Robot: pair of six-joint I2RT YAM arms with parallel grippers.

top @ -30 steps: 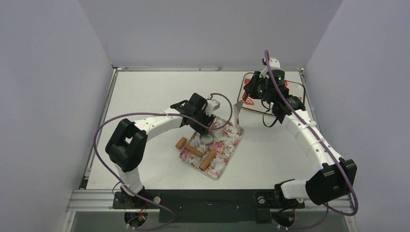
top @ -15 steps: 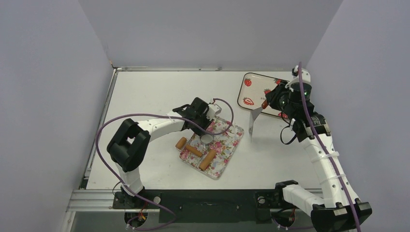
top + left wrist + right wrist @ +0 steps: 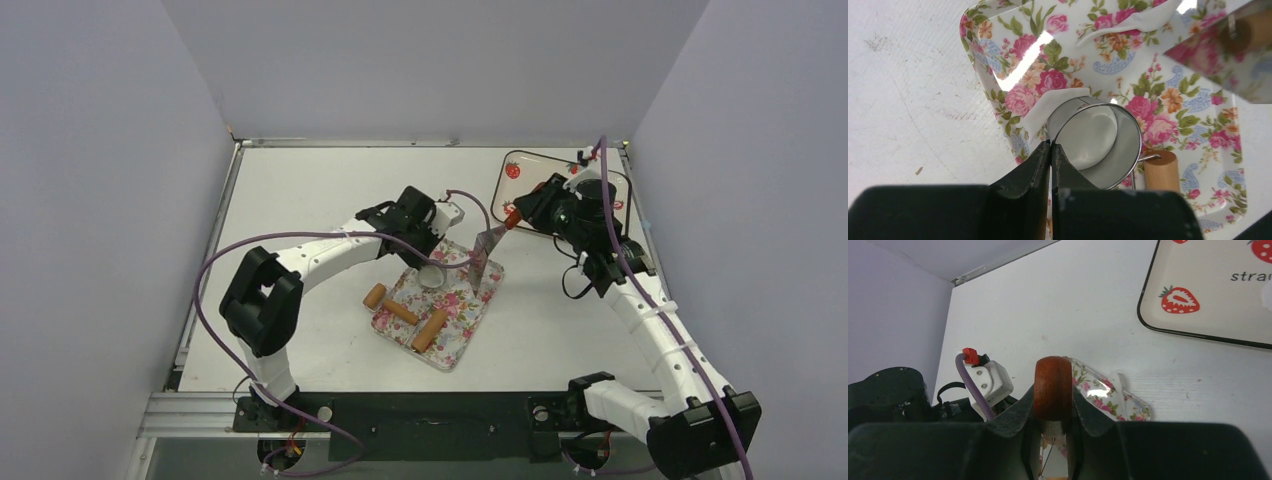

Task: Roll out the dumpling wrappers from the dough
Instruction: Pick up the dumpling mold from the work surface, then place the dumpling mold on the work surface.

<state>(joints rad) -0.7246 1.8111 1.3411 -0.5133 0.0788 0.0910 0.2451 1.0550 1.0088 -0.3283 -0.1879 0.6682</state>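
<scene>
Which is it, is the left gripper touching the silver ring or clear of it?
Touching. The left wrist view shows the left gripper shut on the silver ring, its thin wall pinched between the jaws.

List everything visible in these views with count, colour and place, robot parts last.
table: one, white
floral tray: one, white with pink roses, table centre
strawberry tray: one, cream with red strawberries, far right
metal ring: one, silver, standing on the floral tray
dough: two white patches, one under and inside the ring, one by the floral tray's rim
wooden roller: three brown cylinders showing, floral tray's near-left side
spatula: one, shiny blade, red handle, above the floral tray
left gripper: one, black, shut on the metal ring's wall
right gripper: one, black, shut on the spatula's handle
</scene>
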